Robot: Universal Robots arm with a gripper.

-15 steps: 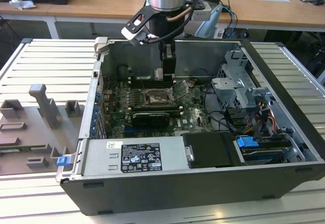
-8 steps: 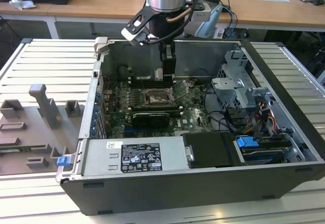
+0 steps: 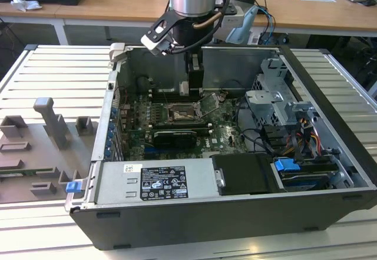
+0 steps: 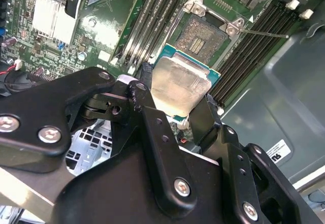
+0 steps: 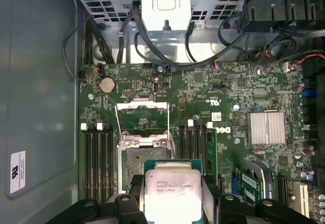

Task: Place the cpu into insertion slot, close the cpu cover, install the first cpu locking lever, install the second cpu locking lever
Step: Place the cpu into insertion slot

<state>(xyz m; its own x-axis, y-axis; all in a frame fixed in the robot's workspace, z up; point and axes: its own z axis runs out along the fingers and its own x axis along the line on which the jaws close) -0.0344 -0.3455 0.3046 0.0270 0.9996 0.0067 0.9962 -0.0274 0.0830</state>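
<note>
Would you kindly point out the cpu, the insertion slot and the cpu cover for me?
the cpu (image 5: 170, 189): first wrist view, middle of its silver top.
the insertion slot (image 5: 139, 154): first wrist view, its dark centre.
the cpu cover (image 5: 142, 104): first wrist view, frame rail farthest from the cpu.

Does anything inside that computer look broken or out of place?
Nothing looks damaged. The cpu simply isn't seated: the gripper holds it clear of the open insertion slot, with the cpu cover flipped up.
</note>
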